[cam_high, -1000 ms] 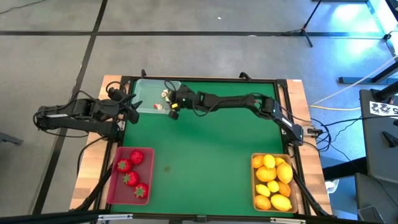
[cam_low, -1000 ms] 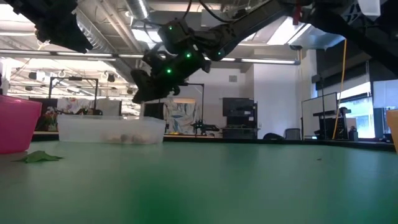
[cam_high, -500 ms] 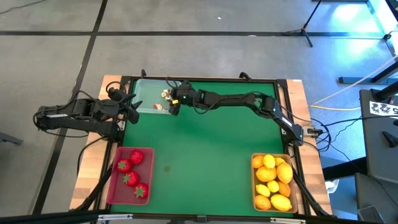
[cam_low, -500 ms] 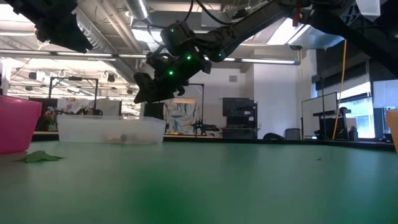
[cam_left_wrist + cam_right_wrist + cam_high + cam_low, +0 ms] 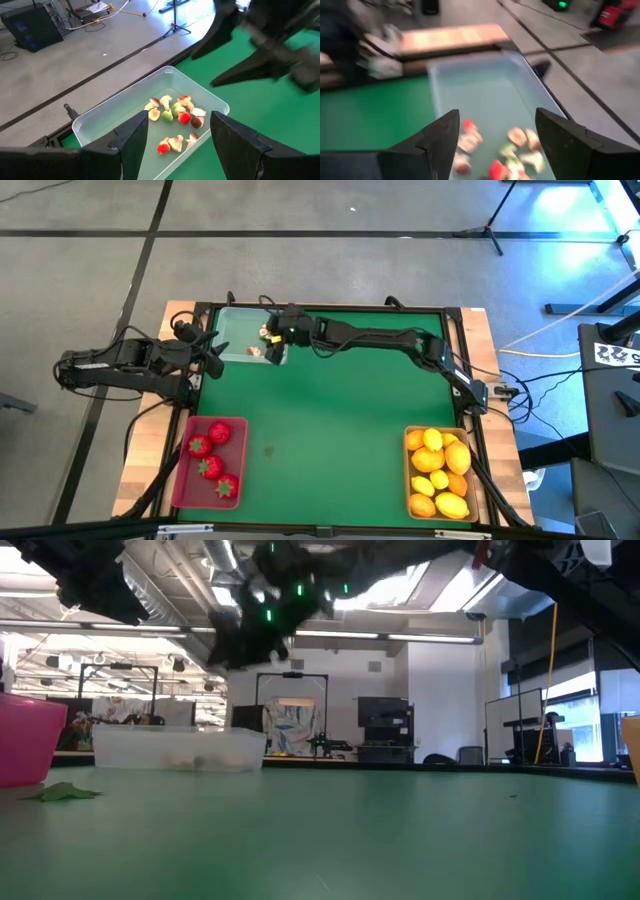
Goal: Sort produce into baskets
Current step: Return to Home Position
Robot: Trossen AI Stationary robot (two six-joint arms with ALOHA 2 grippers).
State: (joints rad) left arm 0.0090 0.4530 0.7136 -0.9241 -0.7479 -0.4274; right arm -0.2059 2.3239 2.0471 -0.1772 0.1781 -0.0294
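Observation:
The clear basket [image 5: 240, 338] stands at the table's far left and holds several small white, red and green bits [image 5: 175, 119]. My right gripper [image 5: 495, 147] hovers open above that basket's right part, with nothing between its fingers. At the table's left edge my left gripper [image 5: 180, 150] waits, open and empty, pointing at the clear basket. The red basket [image 5: 190, 480] at the near left holds several strawberries [image 5: 210, 467]. The tan basket [image 5: 409, 480] at the near right is full of yellow lemons [image 5: 437, 463] and several orange fruits.
A small green leaf-like scrap [image 5: 60, 792] lies on the green mat [image 5: 340, 430] close to the red basket. The mat's middle is bare. A black frame [image 5: 478, 340] runs around the mat.
My right gripper has risen above the clear basket and drawn slightly toward the table's far edge. My left arm has kept still.

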